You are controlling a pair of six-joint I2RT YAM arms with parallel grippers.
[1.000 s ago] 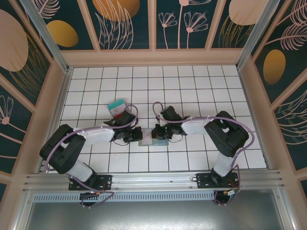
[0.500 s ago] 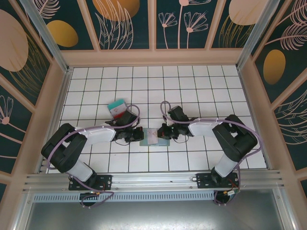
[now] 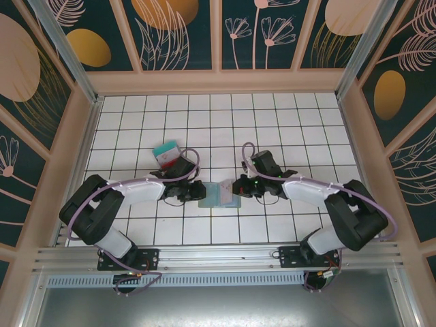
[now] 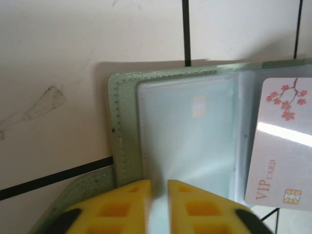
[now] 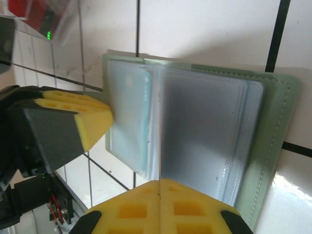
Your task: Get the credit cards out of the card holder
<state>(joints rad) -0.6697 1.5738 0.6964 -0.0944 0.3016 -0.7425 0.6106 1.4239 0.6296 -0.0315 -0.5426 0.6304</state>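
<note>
The card holder (image 3: 230, 201) lies open on the tiles between my two grippers, its green stitched edge (image 4: 124, 126) and clear slot pockets (image 5: 204, 126) facing up. A pale whitish card (image 4: 280, 146) marked VIP sticks out over the holder's right half (image 3: 219, 191). My right gripper (image 3: 238, 187) is shut (image 5: 159, 181) and a thin edge runs straight out from between its fingers; it looks like that card seen edge-on. My left gripper (image 3: 199, 191) rests on the holder's left edge, jaws parted by a narrow gap (image 4: 159, 184). A teal card (image 3: 163, 148) and a red card (image 3: 167, 159) lie on the tiles behind the left gripper.
Wooden walls (image 3: 218, 82) ring the white tiled floor (image 3: 286, 122) at the back and on both sides. The aluminium rail (image 3: 218, 257) with the arm bases runs along the near edge. Open tiles stretch behind and to the right of the holder.
My right gripper has moved right, staying shut, and the pale card has slid right with it. The left gripper's jaws have parted slightly; the left arm has stayed in place.
</note>
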